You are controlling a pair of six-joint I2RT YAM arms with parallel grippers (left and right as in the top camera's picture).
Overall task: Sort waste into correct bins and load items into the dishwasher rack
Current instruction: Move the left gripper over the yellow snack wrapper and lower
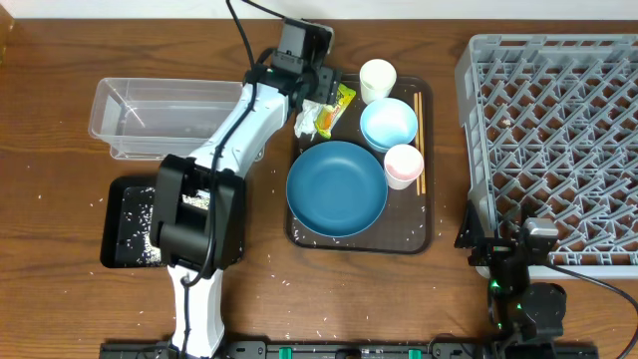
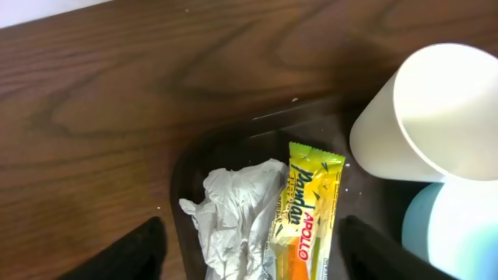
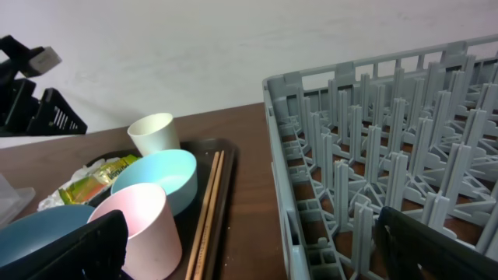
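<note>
Brown tray (image 2: 249,152), snack wrapper (image 2: 307,210) ("Pandan APOLLO")

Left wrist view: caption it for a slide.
Open end effector above crumpled tissue and snack wrapper on the tray, beside a white cup.

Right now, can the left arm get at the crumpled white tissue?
Probably yes: left gripper hangs open over the crumpled white tissue, nothing on top; yellow snack wrapper touches its side.

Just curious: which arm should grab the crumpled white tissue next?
Left: its open jaws hang directly over the crumpled white tissue; the right arm sits far off beside the grey plastic rack.
</note>
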